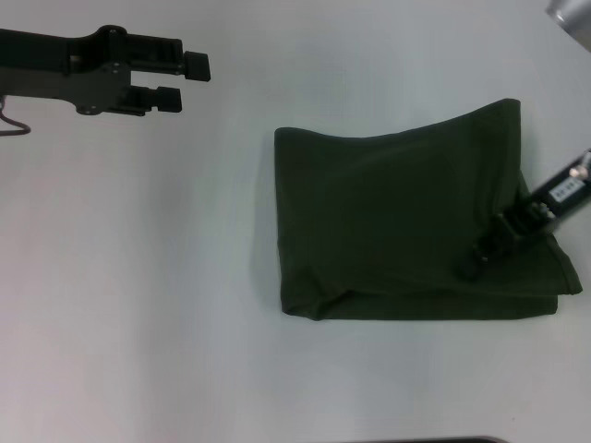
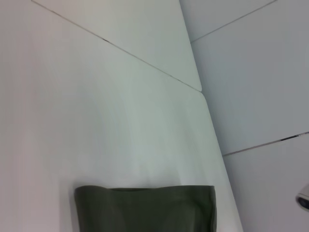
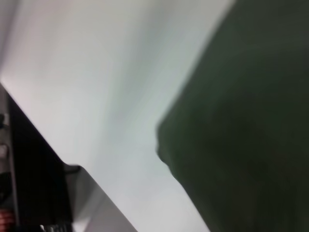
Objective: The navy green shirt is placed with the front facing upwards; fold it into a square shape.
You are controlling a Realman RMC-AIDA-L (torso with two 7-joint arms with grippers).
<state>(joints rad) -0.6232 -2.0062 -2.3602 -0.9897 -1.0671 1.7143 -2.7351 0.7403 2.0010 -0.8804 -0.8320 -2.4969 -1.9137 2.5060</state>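
Where the head view looks down on the white desk, the navy green shirt lies folded into a rough rectangle right of centre, its matte cotton showing soft creases and a rolled fold along the near edge. Right end effector rests on the shirt's right part, dark fingers low against the cloth; whether they pinch it cannot be told. Left end effector, black and blocky, hangs over bare desk at far left, well apart from the shirt, its two fingers spread with a gap between them.

Left wrist view: the shirt appears as a flat dark band with one straight folded edge on the smooth desk.

Right wrist view: the shirt fills one side, blurred, its edge meeting the pale desk.
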